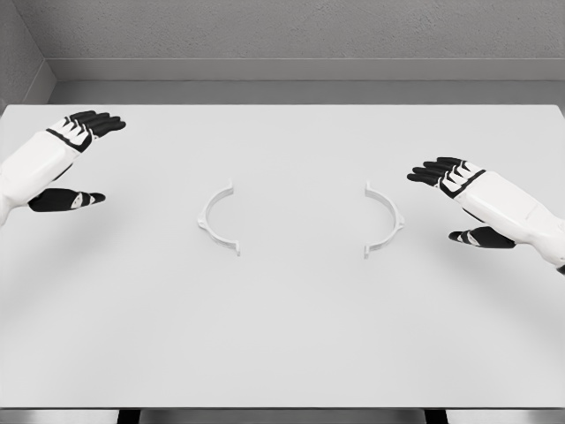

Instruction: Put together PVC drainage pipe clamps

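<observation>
1. While both my arms hover over it, the single wide white rectangular table [282,353] fills nearly the whole head view, with a grey wall and floor strip beyond its far edge.
2. My left hand [75,150], white-backed with black fingers, comes in from the left edge. Its fingers are stretched out and loosely spread, the thumb hanging apart below them, and it holds nothing. It sits over the table's far left part, well apart from both clamp pieces.
3. My right hand [463,199], of the same white and black make, comes in from the right edge. Its fingers are likewise extended and relaxed, thumb dropped below, with nothing in its grasp. It is nearer to the right clamp piece than my left hand is to the left one, but not touching it.
4. I count two clamp pieces, lying flat near the table's middle, apart from each other:
   - the left white half-round plastic clamp half [217,219], its curve bulging to the left;
   - the right white half-round plastic clamp half [386,221], its curve bulging to the right.
   Their open sides face one another across a bare gap.
</observation>
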Controlling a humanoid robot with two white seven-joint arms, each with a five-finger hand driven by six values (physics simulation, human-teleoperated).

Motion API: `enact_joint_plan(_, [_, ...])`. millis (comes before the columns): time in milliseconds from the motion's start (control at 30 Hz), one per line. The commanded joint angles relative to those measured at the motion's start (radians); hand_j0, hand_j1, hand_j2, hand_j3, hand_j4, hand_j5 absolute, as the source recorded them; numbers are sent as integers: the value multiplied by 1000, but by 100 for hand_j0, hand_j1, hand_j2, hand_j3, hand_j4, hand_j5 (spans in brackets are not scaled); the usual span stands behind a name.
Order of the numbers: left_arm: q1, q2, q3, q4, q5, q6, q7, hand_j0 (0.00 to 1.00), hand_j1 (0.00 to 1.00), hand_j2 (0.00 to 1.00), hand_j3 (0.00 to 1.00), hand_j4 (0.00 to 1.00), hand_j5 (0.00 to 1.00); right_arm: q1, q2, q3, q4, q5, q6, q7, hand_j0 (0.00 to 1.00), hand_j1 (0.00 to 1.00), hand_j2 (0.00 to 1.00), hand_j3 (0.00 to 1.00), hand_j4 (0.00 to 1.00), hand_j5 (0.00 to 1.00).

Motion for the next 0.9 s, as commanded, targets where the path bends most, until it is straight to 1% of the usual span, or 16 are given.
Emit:
enact_joint_plan(0, [0, 1, 1, 4, 7, 0, 1, 100, 100, 100, 100, 100, 100, 0, -1, 0, 1, -7, 1, 1, 100, 100, 100, 100, 100, 100])
enact_joint_plan(100, [0, -1, -2, 8, 5, 0, 1, 100, 100, 100, 100, 100, 100, 0, 1, 0, 4, -7, 1, 1, 100, 100, 100, 100, 100, 100])
enact_joint_plan(167, [-2, -41, -13, 16, 1, 0, 1, 100, 100, 100, 100, 100, 100, -52, 27, 15, 22, 22, 1, -1, 100, 100, 100, 100, 100, 100])
enact_joint_plan(200, [-18, -64, -33, 38, 1, 0, 1, 100, 100, 100, 100, 100, 100, -95, 65, 24, 50, 113, 1, 1, 100, 100, 100, 100, 100, 100])
enact_joint_plan(233, [-47, -77, -61, 57, 1, 0, 1, 100, 100, 100, 100, 100, 100, -133, 90, 47, 76, 157, 1, 1, 100, 100, 100, 100, 100, 100])
enact_joint_plan(300, [-89, -94, -113, 82, 1, 0, 1, 100, 100, 100, 100, 100, 100, -196, 93, 119, 134, 167, 17, 1, 100, 100, 100, 100, 100, 100])
enact_joint_plan(367, [-89, -105, -116, 82, -1, 0, 1, 100, 100, 100, 100, 100, 100, -242, 119, 158, 200, 171, 26, 2, 100, 100, 100, 100, 100, 100])
enact_joint_plan(400, [-89, -108, -121, 82, -1, 0, 1, 100, 100, 100, 100, 100, 100, -255, 137, 159, 228, 200, 36, 1, 100, 100, 100, 100, 100, 100])
enact_joint_plan(467, [-98, -133, -128, 94, -19, 0, 1, 100, 100, 100, 100, 100, 100, -275, 163, 159, 266, 246, 48, 1, 100, 100, 100, 100, 100, 100])
enact_joint_plan(533, [-143, -176, -183, 137, -27, 0, 1, 100, 100, 100, 100, 100, 100, -275, 180, 161, 275, 306, 62, -2, 100, 100, 100, 100, 100, 100])
enact_joint_plan(567, [-155, -188, -194, 146, -29, 0, 1, 100, 100, 100, 100, 100, 100, -273, 180, 161, 275, 311, 69, -2, 100, 100, 100, 100, 100, 100])
enact_joint_plan(633, [-156, -216, -206, 156, -35, 0, 1, 100, 100, 100, 100, 100, 100, -273, 180, 161, 275, 345, 83, -5, 100, 100, 100, 100, 100, 100])
enact_joint_plan(700, [-156, -240, -208, 157, -71, 0, 1, 100, 100, 100, 100, 100, 100, -273, 182, 178, 277, 354, 92, -5, 100, 100, 100, 100, 100, 100])
enact_joint_plan(767, [-158, -240, -216, 159, -73, 0, 1, 100, 100, 100, 100, 100, 100, -276, 186, 185, 278, 374, 105, -5, 100, 100, 100, 100, 100, 100])
enact_joint_plan(800, [-158, -245, -220, 173, -73, 0, 1, 100, 100, 100, 100, 100, 100, -279, 205, 185, 278, 387, 106, -5, 100, 100, 100, 100, 100, 100])
enact_joint_plan(867, [-158, -255, -222, 197, -71, 0, 1, 100, 100, 100, 100, 100, 100, -281, 209, 190, 278, 395, 106, -4, 100, 100, 100, 100, 100, 100])
